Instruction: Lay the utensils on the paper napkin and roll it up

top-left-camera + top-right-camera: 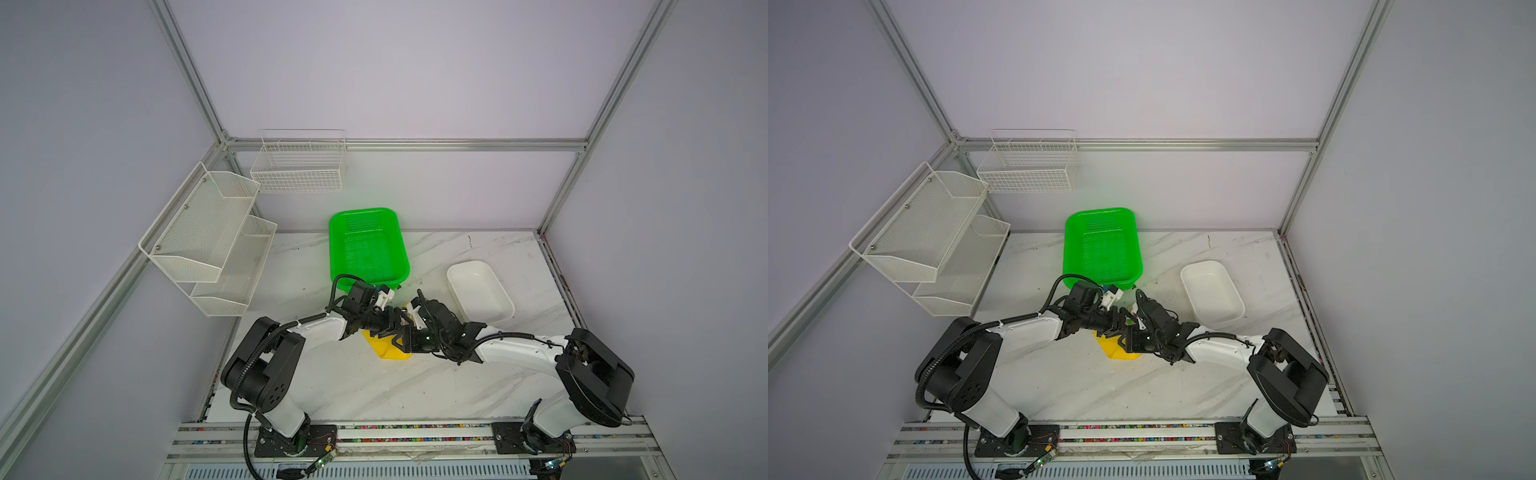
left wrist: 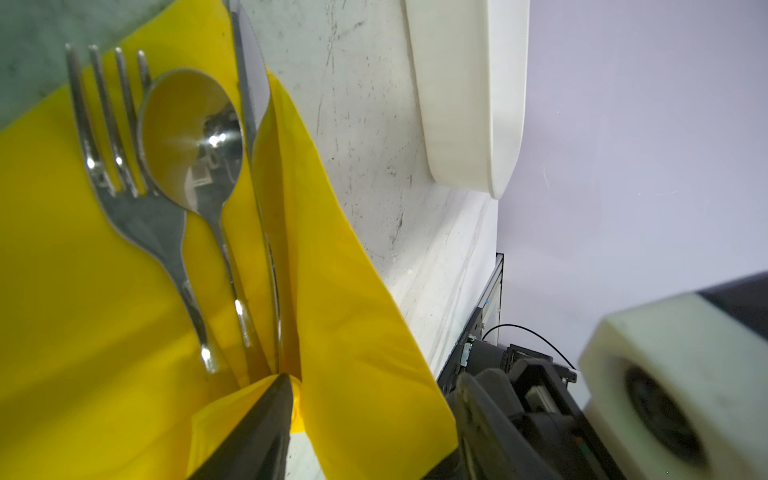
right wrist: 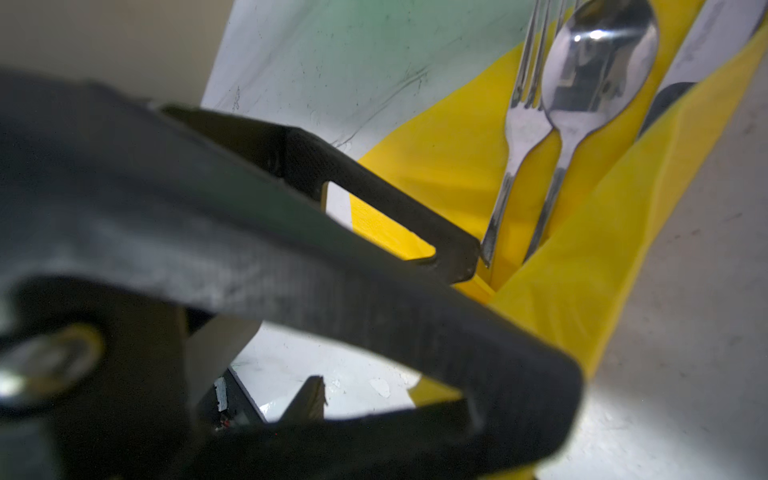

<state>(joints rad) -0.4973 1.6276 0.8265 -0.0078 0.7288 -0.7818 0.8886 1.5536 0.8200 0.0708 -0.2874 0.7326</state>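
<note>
The yellow paper napkin [image 1: 388, 353] [image 1: 1117, 353] lies mid-table, mostly under both grippers. In the left wrist view the utensils lie side by side on the napkin [image 2: 62, 291]: fork [image 2: 137, 216], spoon [image 2: 191, 137], knife [image 2: 249, 75]. One napkin edge stands folded up against the knife. My left gripper [image 2: 376, 386] [image 1: 392, 328] is open, with that raised flap between its fingers [image 2: 266, 415]. The right wrist view shows fork [image 3: 519, 124], spoon [image 3: 598, 62] and knife [image 3: 715, 45], with the left fingers [image 3: 453, 253] at the handle ends. My right gripper [image 1: 401, 340] sits at the napkin's near edge, jaws hidden.
A green basket [image 1: 365, 249] stands just behind the grippers. A white tray [image 1: 478, 295] [image 2: 469, 104] sits to the right. White wire racks [image 1: 208, 237] [image 1: 299, 166] hang on the left and back walls. Bare marble table lies in front of the napkin.
</note>
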